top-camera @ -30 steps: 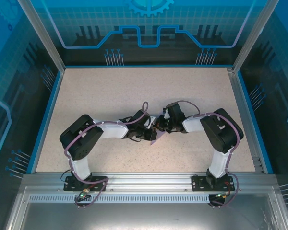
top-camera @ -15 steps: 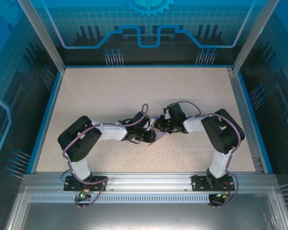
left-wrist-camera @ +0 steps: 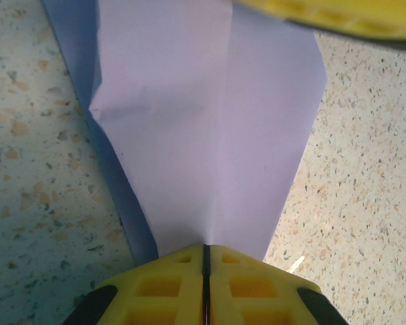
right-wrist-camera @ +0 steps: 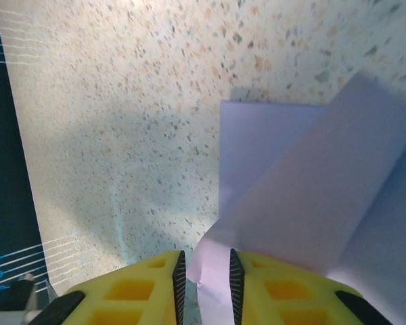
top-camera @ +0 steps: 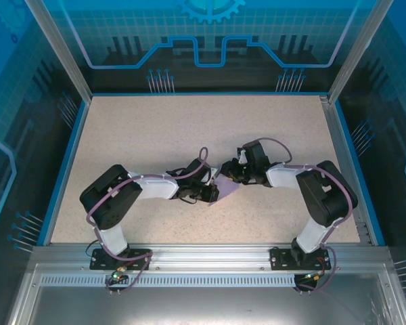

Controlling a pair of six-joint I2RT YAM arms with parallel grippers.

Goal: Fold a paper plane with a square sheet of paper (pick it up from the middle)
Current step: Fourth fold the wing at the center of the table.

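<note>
Top external view: my two arms bend inward and meet near the middle of the speckled table. My left pincer and my right pincer sit just beside each other, with the lavender sheet of paper between and partly under them. The sheet lies low on the table as a small, angled, partly folded shape. From this height I cannot tell how my jaws stand.

Left wrist view: my left pincer is closed tight, its two yellow fingers meeting with only a thin dark seam between them. The narrow end of the sheet of paper runs straight into that seam, so I have it pinched there. From the grip the sheet widens away from me, with a straight crease running up its middle and a second layer showing along its left edge. The table shows on both sides. A yellow finger crosses the upper right corner above the sheet.

Right wrist view: my right pincer has its fingers narrowly parted, with a clear gap between the dark pads. A corner of the sheet of paper reaches into that gap, and I cannot see either pad pressing on it. The sheet spreads to the right in overlapping folded layers, lying over the table.
</note>
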